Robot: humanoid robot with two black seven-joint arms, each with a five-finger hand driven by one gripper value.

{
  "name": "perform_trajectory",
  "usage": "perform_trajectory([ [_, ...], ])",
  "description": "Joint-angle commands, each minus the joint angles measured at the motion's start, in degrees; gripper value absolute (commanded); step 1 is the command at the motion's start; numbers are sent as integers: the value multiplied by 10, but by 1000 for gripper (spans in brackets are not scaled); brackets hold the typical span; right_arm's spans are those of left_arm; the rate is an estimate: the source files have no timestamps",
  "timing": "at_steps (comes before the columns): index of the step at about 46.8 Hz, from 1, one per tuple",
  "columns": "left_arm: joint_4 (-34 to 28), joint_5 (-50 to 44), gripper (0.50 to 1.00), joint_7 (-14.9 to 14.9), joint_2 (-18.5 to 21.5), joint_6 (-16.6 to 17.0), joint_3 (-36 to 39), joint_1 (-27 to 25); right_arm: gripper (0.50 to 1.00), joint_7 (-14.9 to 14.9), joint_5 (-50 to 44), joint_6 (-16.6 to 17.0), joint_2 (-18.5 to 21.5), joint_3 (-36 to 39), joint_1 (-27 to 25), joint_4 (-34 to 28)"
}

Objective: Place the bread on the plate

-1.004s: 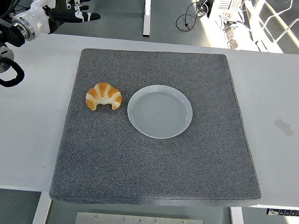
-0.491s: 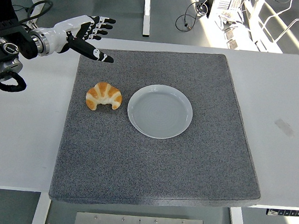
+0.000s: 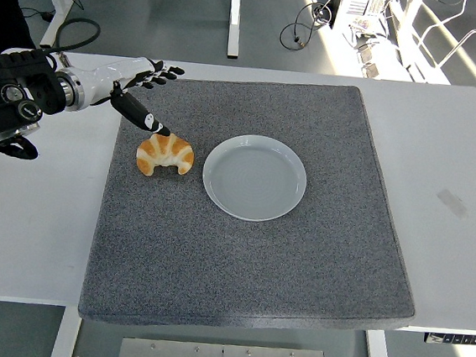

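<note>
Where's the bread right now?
In the head view the bread lies on the grey mat, just left of the plate, with the left robot hand open just above it.

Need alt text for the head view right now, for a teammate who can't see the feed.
The robot's left hand, fingers spread and holding nothing, reaches in from the left just above a croissant lying on a grey mat. An empty white plate sits immediately right of the croissant, on the same mat on a white table. The right arm is out of view.

Grey floor [image 3: 178,12]; white table legs [image 3: 234,16]; cables [image 3: 308,21]; sunlight top right; white chairs [image 3: 467,36].
</note>
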Motion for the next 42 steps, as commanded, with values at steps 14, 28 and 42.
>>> perform_trajectory([
  [14,0,80,972,14,1,9,27,-1,1000,0,0,0,0,0,0,0],
  [28,0,117,949,28,-4,14,49,-2,1000,0,0,0,0,0,0,0],
  [42,1,127,940,32,-7,14,71,-2,1000,0,0,0,0,0,0,0],
])
